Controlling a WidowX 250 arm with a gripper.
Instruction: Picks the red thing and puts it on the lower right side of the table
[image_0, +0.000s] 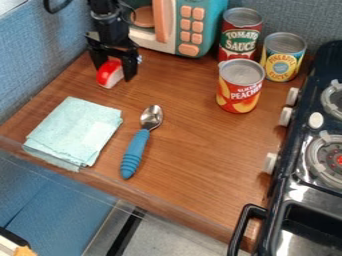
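camera view, gripper: the black gripper (115, 70) hangs low over the upper left of the wooden table (194, 165); whether it has closed on anything, i cannot tell.
red thing: the red thing (107, 74), white on one side, sits right at the gripper's lower end; whether it touches the wood is unclear.
toy microwave: the toy microwave (192, 30) is just beside the gripper, on its right in the view.
cloth and spoon: the folded cloth (77, 130) lies below the gripper, the blue-handled spoon (135, 150) below and to the right.
cans: three cans (239, 92) stand well to the gripper's right, near the stove (287, 192).
done: the approach, by my judgement; a secure grasp is unconfirmed.
left: the carry toward the lower right, well away from the gripper, then the release.
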